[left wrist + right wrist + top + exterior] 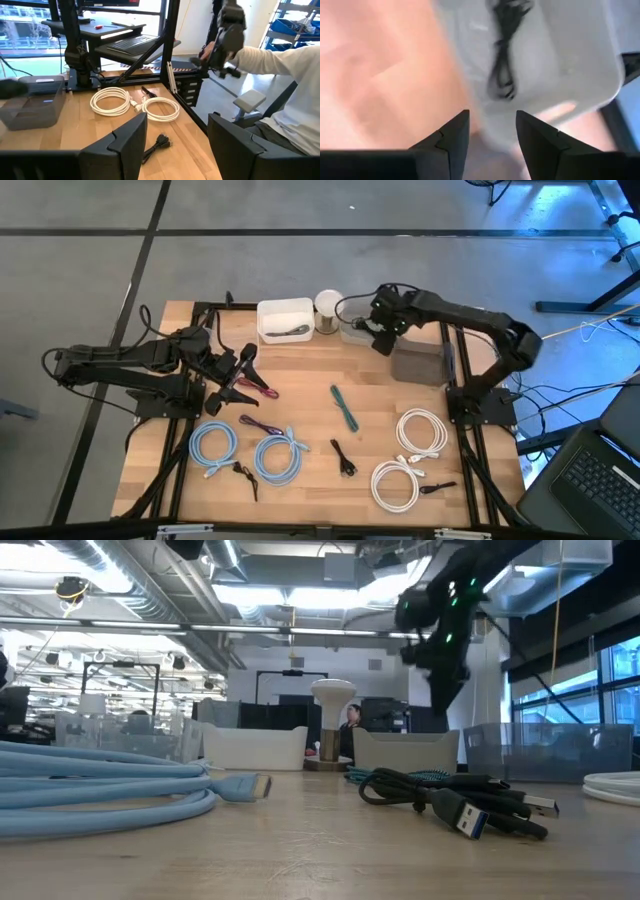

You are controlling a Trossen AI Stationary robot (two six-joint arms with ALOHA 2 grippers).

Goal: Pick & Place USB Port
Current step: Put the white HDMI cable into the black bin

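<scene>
Right gripper [490,132] over far bin, jaws apart and empty; short black USB cable [504,47] lying inside.

Right wrist view: both dark fingers stand spread with nothing between them, directly above the pale translucent plastic bin [580,60] where the cable rests on the floor. High view places this gripper [384,340] at the table's far edge beside the white mushroom-shaped lamp [327,304]. Left gripper [243,370] waits open, empty, near the maroon cable [262,387]. Risk, as I judge it: a finger clipping the bin's near wall on withdrawal and shifting the bin. Cable plug ends too blurred to tell.
</scene>
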